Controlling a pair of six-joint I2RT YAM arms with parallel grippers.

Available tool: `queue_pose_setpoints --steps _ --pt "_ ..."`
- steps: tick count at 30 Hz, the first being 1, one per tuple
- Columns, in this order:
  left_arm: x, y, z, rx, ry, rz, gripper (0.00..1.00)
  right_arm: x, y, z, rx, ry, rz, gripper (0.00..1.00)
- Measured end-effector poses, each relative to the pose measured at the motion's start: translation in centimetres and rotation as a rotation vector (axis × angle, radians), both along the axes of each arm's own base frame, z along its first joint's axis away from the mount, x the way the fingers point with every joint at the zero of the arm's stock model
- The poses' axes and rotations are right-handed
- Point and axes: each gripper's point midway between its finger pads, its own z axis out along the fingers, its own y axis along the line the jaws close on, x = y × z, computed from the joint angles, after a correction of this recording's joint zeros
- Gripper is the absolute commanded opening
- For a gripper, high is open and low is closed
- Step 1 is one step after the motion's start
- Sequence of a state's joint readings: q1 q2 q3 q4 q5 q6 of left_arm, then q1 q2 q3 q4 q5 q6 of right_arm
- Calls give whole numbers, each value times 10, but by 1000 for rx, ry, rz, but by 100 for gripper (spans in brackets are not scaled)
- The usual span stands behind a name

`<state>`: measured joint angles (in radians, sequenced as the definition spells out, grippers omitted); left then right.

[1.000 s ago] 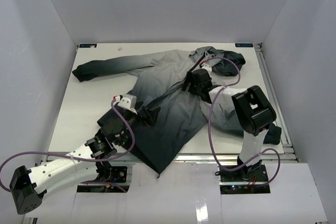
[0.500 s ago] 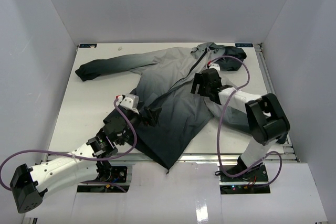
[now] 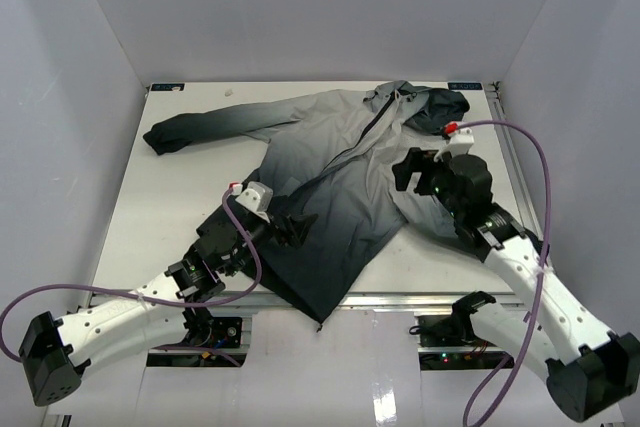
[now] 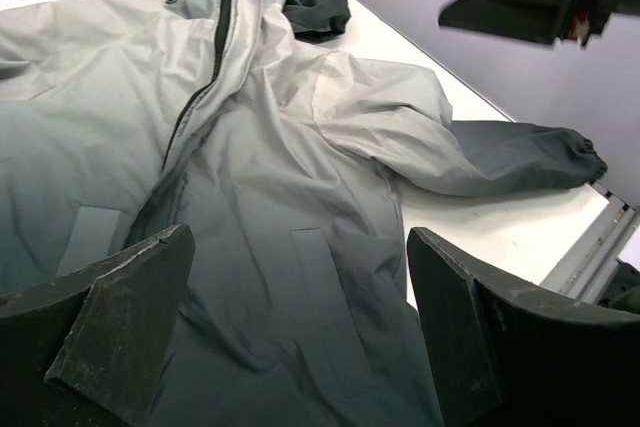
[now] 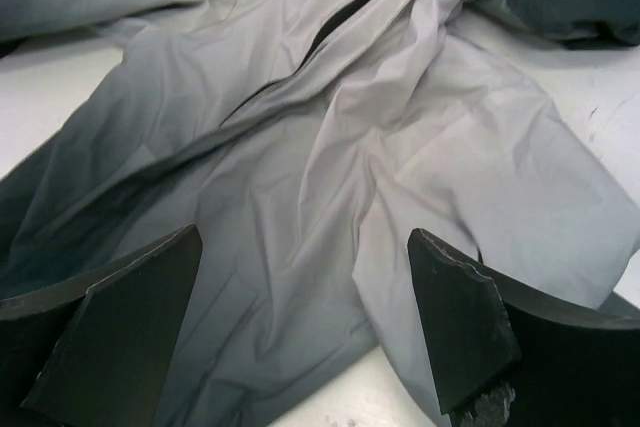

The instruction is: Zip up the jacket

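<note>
The jacket (image 3: pixel 330 177) lies spread flat on the white table (image 3: pixel 170 207), light grey fading to charcoal at the hem, with the dark hood (image 3: pixel 435 107) at the far right. Its zipper (image 3: pixel 350 152) runs as a dark line from the collar down the front, also seen as the zipper (image 4: pixel 215 47) and the zipper (image 5: pixel 350 12). My left gripper (image 3: pixel 295 224) hovers open over the dark lower front (image 4: pixel 300 237), nothing between its fingers. My right gripper (image 3: pixel 408 169) hangs open above the jacket's right side (image 5: pixel 305 237), holding nothing.
One sleeve stretches to the far left, ending in a dark cuff (image 3: pixel 160 137). The other sleeve's dark cuff (image 4: pixel 545 157) lies near the metal rail (image 4: pixel 600 232) at the table's right edge. White walls enclose the table on three sides.
My right gripper has pulled back from the collar and zipper area upward and to the right. The jacket's hem shifted slightly. The left arm has barely moved.
</note>
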<state>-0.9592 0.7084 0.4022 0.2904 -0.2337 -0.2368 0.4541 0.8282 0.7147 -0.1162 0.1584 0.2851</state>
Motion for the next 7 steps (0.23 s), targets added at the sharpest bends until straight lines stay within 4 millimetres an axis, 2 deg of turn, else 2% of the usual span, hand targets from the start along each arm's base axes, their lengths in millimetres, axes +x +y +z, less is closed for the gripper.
queue_pose_setpoints --steps 3,7 --pt "-5 -6 0 3 -2 -43 98 -18 -2 -11 7 -13 36 90" --pt "-7 -8 1 9 -11 -63 98 -25 -2 -8 10 -41 59 90"
